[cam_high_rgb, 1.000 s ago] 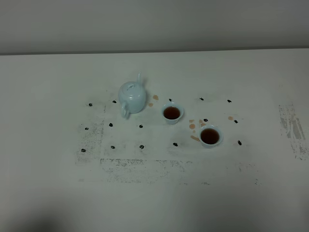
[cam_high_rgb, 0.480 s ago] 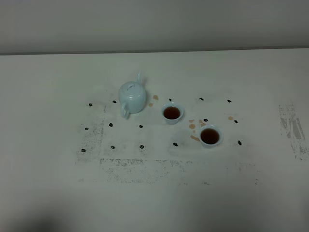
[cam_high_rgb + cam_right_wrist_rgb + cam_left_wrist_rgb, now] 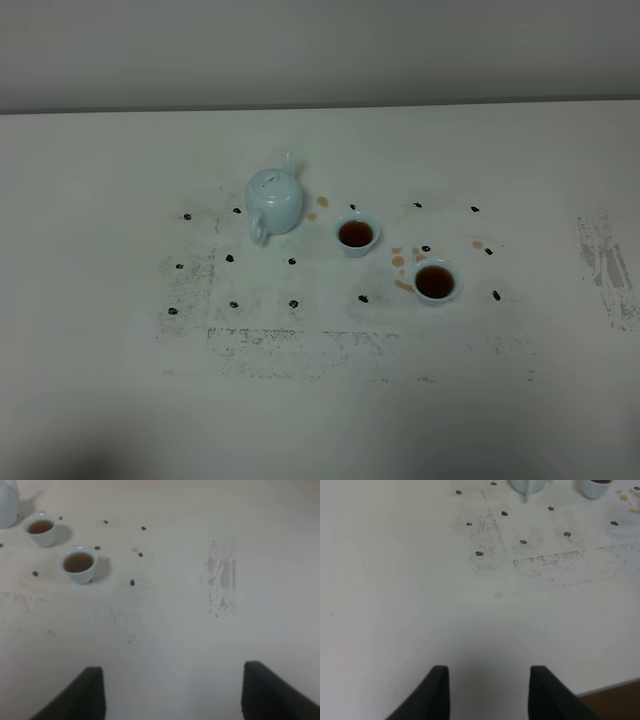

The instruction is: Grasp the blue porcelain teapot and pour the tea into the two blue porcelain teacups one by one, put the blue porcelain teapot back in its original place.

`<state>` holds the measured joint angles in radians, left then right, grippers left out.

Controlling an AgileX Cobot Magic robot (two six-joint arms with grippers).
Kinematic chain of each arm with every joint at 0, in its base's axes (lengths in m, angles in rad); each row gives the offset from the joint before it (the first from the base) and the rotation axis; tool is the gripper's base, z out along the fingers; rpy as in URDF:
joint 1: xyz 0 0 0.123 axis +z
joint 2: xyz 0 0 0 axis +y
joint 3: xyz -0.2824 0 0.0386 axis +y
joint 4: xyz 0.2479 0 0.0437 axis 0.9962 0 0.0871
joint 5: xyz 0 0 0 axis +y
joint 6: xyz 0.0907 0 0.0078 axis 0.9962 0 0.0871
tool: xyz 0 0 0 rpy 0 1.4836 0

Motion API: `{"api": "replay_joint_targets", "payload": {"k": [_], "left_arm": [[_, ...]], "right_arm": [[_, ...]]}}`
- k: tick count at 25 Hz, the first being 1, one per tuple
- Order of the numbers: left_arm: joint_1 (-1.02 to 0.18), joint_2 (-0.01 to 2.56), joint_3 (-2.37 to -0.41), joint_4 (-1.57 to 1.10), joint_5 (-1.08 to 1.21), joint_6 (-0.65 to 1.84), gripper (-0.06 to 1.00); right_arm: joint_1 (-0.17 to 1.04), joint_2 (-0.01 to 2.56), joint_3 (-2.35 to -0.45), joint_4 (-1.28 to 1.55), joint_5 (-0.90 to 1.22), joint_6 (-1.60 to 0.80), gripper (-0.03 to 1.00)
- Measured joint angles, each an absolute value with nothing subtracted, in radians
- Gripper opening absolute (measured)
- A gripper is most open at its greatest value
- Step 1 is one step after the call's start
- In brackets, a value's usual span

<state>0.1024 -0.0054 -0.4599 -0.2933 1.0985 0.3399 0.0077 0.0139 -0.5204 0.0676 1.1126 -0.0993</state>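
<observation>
Both the left gripper (image 3: pixel 489 692) and right gripper (image 3: pixel 172 692) stand spread, fingertips alone visible, teapot (image 3: pixel 526 485) cropped.

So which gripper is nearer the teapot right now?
Left, judging by the wrist views. The left gripper faces the teapot across bare table; the right gripper sits farther off, beyond both teacups.

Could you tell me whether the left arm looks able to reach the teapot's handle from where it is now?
Probably yes: the left end effector is open and empty, and only bare table lies between it and the teapot, whose handle faces the near side.
</observation>
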Motion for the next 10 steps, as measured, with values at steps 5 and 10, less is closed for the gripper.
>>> {"api": "replay_joint_targets", "payload": {"k": [5,10], "left_arm": [[0.102,-0.005,-0.460,-0.293,1.099,0.340,0.36],[0.102,-0.005,-0.460,-0.294,1.099,0.340,0.36]], "right_arm": [[0.008,0.014,-0.520,0.068,1.113,-0.099,0.56],[0.008,0.014,-0.520,0.068,1.113,-0.099,0.56]]}}
